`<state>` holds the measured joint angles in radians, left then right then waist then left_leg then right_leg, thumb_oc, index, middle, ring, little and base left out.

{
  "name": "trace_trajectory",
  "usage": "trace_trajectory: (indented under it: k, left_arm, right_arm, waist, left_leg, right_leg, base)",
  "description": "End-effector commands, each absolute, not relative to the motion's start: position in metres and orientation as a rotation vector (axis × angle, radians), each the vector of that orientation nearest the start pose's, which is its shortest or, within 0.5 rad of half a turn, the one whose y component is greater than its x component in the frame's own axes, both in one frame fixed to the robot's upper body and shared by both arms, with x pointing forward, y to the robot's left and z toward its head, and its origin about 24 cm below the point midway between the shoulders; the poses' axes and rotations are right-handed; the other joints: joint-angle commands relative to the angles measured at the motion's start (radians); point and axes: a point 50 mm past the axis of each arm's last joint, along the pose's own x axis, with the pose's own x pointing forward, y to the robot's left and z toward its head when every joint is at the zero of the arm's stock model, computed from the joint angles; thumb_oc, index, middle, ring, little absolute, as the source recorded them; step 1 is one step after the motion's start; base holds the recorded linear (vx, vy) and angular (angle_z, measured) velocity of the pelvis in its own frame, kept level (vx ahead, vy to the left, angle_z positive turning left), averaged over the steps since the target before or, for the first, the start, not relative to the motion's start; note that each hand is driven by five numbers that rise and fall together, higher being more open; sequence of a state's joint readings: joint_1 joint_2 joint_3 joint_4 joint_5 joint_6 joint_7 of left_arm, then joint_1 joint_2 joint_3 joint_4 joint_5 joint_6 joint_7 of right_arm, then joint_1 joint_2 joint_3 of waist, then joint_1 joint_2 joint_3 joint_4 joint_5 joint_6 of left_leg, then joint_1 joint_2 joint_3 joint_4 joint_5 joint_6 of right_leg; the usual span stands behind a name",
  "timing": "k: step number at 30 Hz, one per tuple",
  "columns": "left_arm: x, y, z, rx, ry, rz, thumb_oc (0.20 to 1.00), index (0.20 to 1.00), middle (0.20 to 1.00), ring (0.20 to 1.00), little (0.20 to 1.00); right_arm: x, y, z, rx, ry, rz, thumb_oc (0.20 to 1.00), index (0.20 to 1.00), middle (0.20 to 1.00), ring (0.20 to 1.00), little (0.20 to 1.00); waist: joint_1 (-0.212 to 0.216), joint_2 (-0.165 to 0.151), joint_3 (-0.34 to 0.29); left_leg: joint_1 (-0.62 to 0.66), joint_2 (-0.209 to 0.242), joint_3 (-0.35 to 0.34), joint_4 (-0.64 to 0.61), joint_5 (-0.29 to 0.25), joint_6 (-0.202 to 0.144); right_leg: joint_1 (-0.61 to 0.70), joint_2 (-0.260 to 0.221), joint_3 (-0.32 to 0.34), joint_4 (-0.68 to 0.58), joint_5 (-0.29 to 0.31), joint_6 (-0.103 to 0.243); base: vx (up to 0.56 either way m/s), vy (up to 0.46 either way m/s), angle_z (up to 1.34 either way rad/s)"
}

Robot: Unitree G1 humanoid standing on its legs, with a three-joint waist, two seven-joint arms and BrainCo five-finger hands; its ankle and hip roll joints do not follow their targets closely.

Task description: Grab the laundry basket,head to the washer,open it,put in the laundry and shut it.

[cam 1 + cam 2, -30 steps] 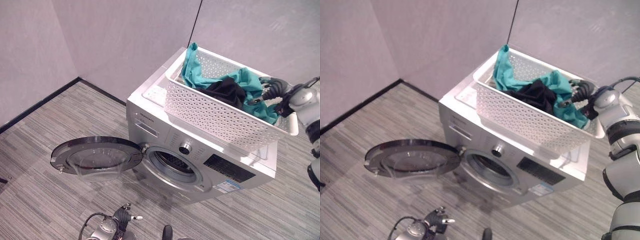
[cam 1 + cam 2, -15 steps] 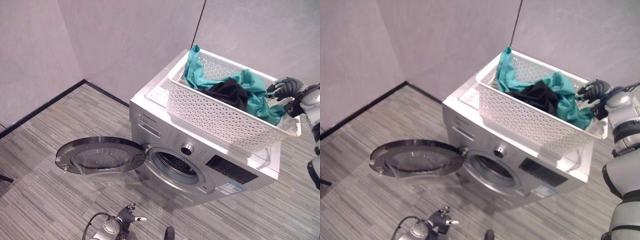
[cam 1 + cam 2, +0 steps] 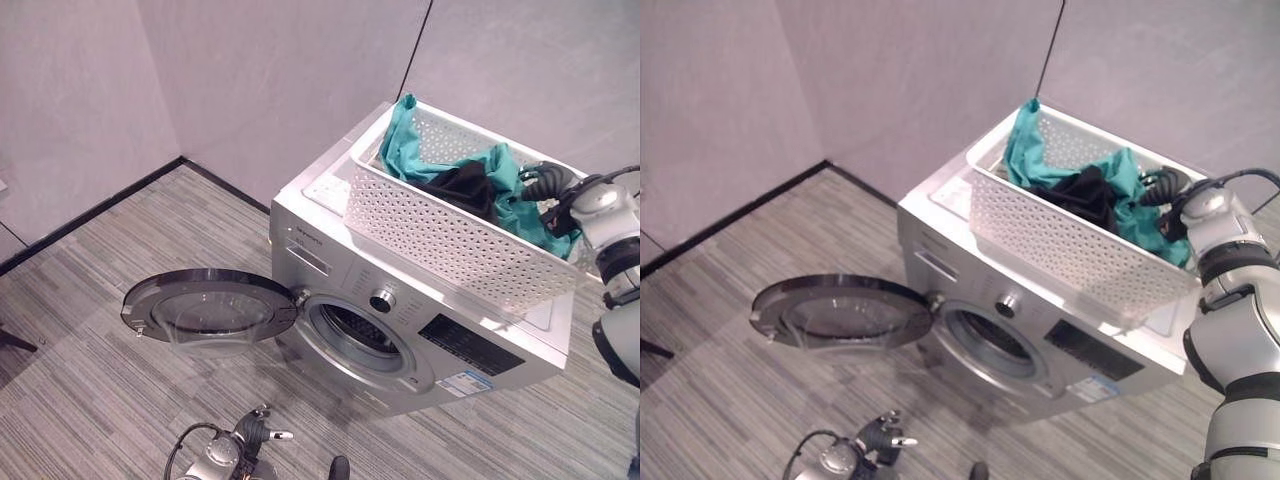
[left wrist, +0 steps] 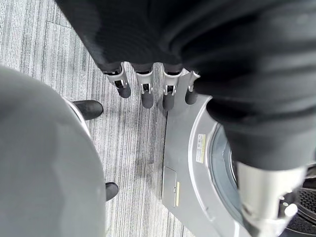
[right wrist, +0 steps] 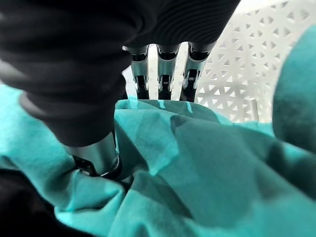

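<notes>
- The basket [image 3: 455, 225] sits on top of the washer [image 3: 400, 330], its long axis running from about 10 o'clock to 4 o'clock in the head views.
- The laundry lies heaped inside it: a teal cloth [image 3: 500, 180] draped over the far rim and across the pile, with a black garment [image 3: 460, 190] in the middle.
- The right hand [image 3: 1165, 190] is down in the basket at its 4 o'clock end, right on the teal cloth.
- In the right wrist view its fingers [image 5: 160, 81] reach nearly straight down behind a fold of the cloth, dark tips hidden, while the thumb [image 5: 96, 155] presses into the fabric; whether cloth is actually pinched cannot be told.
- The left hand [image 3: 245, 435] hangs low at 6 o'clock, in front of the washer and well apart from the basket; in its wrist view the fingers [image 4: 143, 89] hang relaxed and hold nothing.
- The door [image 3: 210, 305] is swung fully open toward 9 o'clock, leaving the drum opening [image 3: 360, 335] clear.
- The relation that matters: the opening lies below the right hand and toward 8 o'clock, on the washer's front face, so the cloth would have to come up over the near rim and then down.
- The right hand is far nearer the laundry; the left is nearer the opening.
</notes>
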<state>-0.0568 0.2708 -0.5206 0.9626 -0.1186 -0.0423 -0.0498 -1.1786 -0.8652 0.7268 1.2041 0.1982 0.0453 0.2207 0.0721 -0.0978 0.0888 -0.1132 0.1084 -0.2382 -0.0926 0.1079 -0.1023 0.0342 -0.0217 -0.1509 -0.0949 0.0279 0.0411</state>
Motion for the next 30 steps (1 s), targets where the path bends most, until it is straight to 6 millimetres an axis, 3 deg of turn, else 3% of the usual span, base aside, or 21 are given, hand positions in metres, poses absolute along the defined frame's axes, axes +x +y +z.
trace_trajectory:
  k: [1, 2, 3, 4, 5, 10, 16, 21, 27, 29, 30]
  left_arm:
    - [0.149, 0.186, -0.143, 0.437, 0.962, -0.355, 1.000, 1.000, 1.000, 1.000, 1.000]
    - [0.150, 0.186, -0.143, 0.433, 0.956, -0.352, 1.000, 1.000, 1.000, 1.000, 1.000]
    - [0.151, 0.185, -0.142, 0.430, 0.950, -0.353, 1.000, 1.000, 1.000, 1.000, 1.000]
    - [0.152, 0.184, -0.142, 0.430, 0.946, -0.356, 1.000, 1.000, 1.000, 1.000, 1.000]
    - [0.152, 0.183, -0.142, 0.425, 0.944, -0.356, 1.000, 1.000, 1.000, 1.000, 1.000]
    - [0.151, 0.181, -0.142, 0.422, 0.942, -0.361, 1.000, 1.000, 1.000, 1.000, 1.000]
    - [0.152, 0.184, -0.141, 0.422, 0.934, -0.345, 1.000, 1.000, 1.000, 1.000, 1.000]
    - [0.159, 0.185, -0.138, 0.413, 0.911, -0.311, 1.000, 1.000, 1.000, 1.000, 1.000]
    - [0.161, 0.190, -0.137, 0.390, 0.907, -0.248, 1.000, 1.000, 1.000, 1.000, 1.000]
    - [0.162, 0.192, -0.137, 0.386, 0.908, -0.233, 1.000, 1.000, 1.000, 1.000, 1.000]
    - [0.162, 0.192, -0.137, 0.387, 0.908, -0.233, 1.000, 1.000, 1.000, 1.000, 1.000]
  right_arm:
    - [0.373, -0.352, 0.245, -0.948, 0.264, -0.269, 0.790, 0.790, 0.790, 0.790, 0.790]
    - [0.373, -0.352, 0.244, -0.949, 0.266, -0.269, 0.507, 0.507, 0.507, 0.507, 0.507]
    - [0.373, -0.352, 0.243, -0.950, 0.268, -0.269, 0.507, 0.507, 0.507, 0.507, 0.507]
    - [0.372, -0.355, 0.242, -0.948, 0.272, -0.277, 0.275, 0.275, 0.275, 0.275, 0.275]
    - [0.371, -0.357, 0.242, -0.944, 0.274, -0.286, 0.200, 0.200, 0.200, 0.200, 0.200]
    - [0.366, -0.364, 0.243, -0.931, 0.274, -0.319, 0.200, 0.200, 0.200, 0.200, 0.200]
    - [0.365, -0.365, 0.261, -0.902, 0.181, -0.366, 0.200, 0.200, 0.200, 0.200, 0.200]
    - [0.371, -0.347, 0.294, -0.832, -0.012, -0.377, 0.200, 0.200, 0.200, 0.200, 0.200]
    - [0.365, -0.302, 0.369, -0.654, -0.447, -0.343, 0.200, 0.200, 0.200, 0.200, 0.200]
    - [0.358, -0.289, 0.389, -0.592, -0.570, -0.331, 0.200, 0.200, 0.200, 0.200, 0.200]
    - [0.358, -0.289, 0.389, -0.591, -0.570, -0.332, 0.200, 0.200, 0.200, 0.200, 0.200]
  waist:
    - [0.040, -0.035, 0.029]
    - [0.041, -0.034, 0.030]
    - [0.042, -0.032, 0.032]
    - [0.041, -0.029, 0.035]
    - [0.041, -0.027, 0.037]
    - [0.037, -0.020, 0.039]
    - [0.030, -0.018, 0.030]
    - [0.016, -0.021, 0.016]
    - [-0.014, -0.031, -0.017]
    - [-0.020, -0.033, -0.026]
    - [-0.020, -0.033, -0.026]
  left_leg:
    - [0.126, 0.040, 0.058, 0.005, -0.176, 0.033]
    - [0.125, 0.040, 0.057, 0.005, -0.176, 0.033]
    - [0.124, 0.040, 0.055, 0.005, -0.175, 0.032]
    - [0.120, 0.040, 0.051, 0.005, -0.173, 0.032]
    - [0.118, 0.041, 0.048, 0.005, -0.172, 0.031]
    - [0.115, 0.039, 0.046, 0.005, -0.170, 0.032]
    - [0.126, 0.037, 0.053, 0.005, -0.176, 0.033]
    - [0.135, 0.039, 0.064, 0.005, -0.180, 0.034]
    - [0.158, 0.041, 0.079, 0.005, -0.192, 0.037]
    - [0.166, 0.041, 0.083, 0.006, -0.197, 0.038]
    - [0.166, 0.041, 0.083, 0.006, -0.198, 0.038]
  right_leg:
    - [-0.032, -0.065, -0.019, 0.008, -0.046, 0.032]
    - [-0.032, -0.065, -0.019, 0.008, -0.046, 0.032]
    - [-0.033, -0.065, -0.021, 0.008, -0.045, 0.032]
    - [-0.035, -0.066, -0.022, 0.008, -0.046, 0.031]
    - [-0.037, -0.067, -0.024, 0.008, -0.046, 0.031]
    - [-0.036, -0.068, -0.025, 0.008, -0.049, 0.032]
    - [-0.029, -0.069, -0.020, 0.008, -0.047, 0.033]
    - [-0.026, -0.071, -0.010, 0.008, -0.045, 0.034]
    - [-0.013, -0.069, 0.005, 0.008, -0.043, 0.030]
    - [-0.006, -0.068, 0.009, 0.008, -0.045, 0.028]
    - [-0.006, -0.067, 0.009, 0.008, -0.045, 0.028]
  base:
    - [0.00, 0.000, 0.00]
    - [0.00, 0.000, 0.00]
    - [0.00, 0.000, 0.00]
    - [0.00, 0.000, 0.00]
    - [0.00, 0.000, 0.00]
    - [0.00, -0.005, 0.12]
    - [0.00, -0.001, 0.01]
    - [0.00, 0.000, 0.00]
    - [0.00, 0.009, -0.02]
    - [0.00, 0.009, -0.02]
    - [0.00, 0.000, 0.00]
